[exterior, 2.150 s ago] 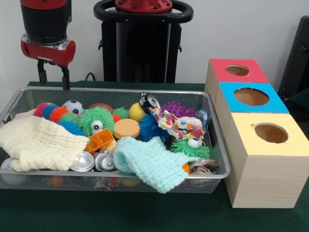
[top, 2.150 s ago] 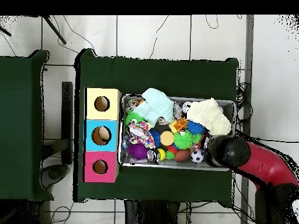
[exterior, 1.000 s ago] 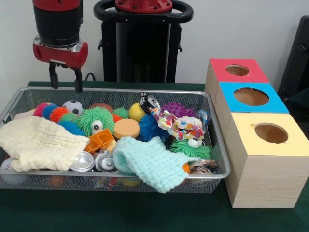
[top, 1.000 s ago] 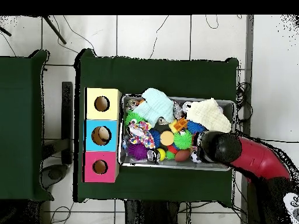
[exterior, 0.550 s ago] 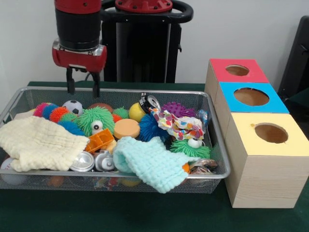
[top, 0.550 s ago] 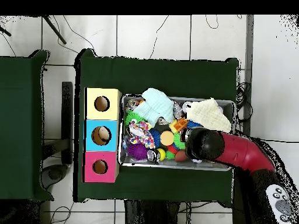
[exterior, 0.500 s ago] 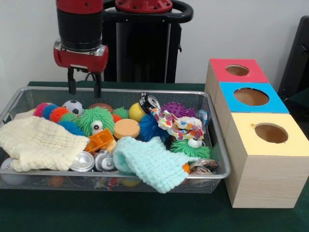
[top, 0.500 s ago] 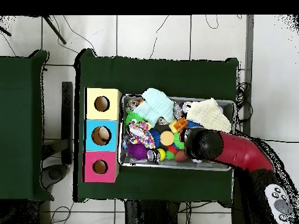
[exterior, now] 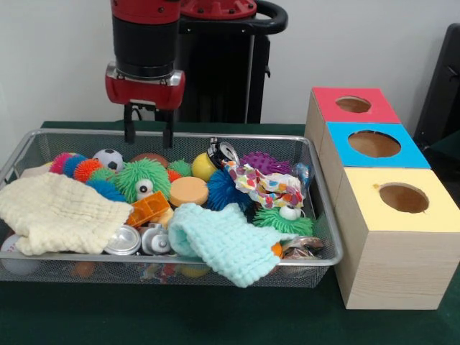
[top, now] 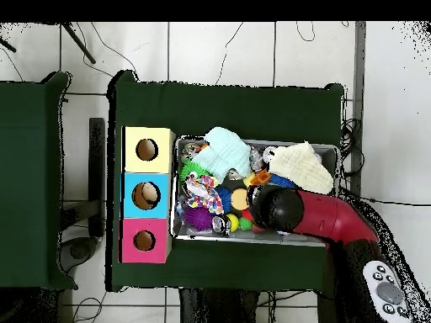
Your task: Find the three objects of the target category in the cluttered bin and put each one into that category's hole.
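Green cloth [exterior: 215,320] covers the table beneath the toy-filled wire bin [exterior: 327,237], where the end effector [exterior: 149,135] hangs open.

empty spread gripper [exterior: 149,135] above bin [exterior: 325,237]

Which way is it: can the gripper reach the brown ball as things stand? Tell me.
Probably yes. The gripper hangs open just above the brown ball, and nothing covers the ball's top; the soccer ball sits close beside it.
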You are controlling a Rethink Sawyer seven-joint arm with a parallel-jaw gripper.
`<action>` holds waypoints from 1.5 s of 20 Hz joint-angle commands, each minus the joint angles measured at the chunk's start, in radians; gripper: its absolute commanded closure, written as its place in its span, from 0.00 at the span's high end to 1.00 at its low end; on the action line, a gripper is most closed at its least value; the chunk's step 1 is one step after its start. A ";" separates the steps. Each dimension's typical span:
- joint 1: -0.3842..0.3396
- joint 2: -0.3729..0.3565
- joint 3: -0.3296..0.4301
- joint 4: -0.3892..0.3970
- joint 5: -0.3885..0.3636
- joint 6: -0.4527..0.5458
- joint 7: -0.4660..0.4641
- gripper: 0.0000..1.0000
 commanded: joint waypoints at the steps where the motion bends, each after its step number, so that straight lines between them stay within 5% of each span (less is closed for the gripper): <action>1: 0.023 -0.002 0.000 0.093 -0.033 -0.093 0.126 1.00; 14: 0.118 -0.048 -0.038 0.180 0.005 -0.131 0.191 1.00; 30: 0.173 0.001 -0.083 0.184 0.034 -0.193 0.209 1.00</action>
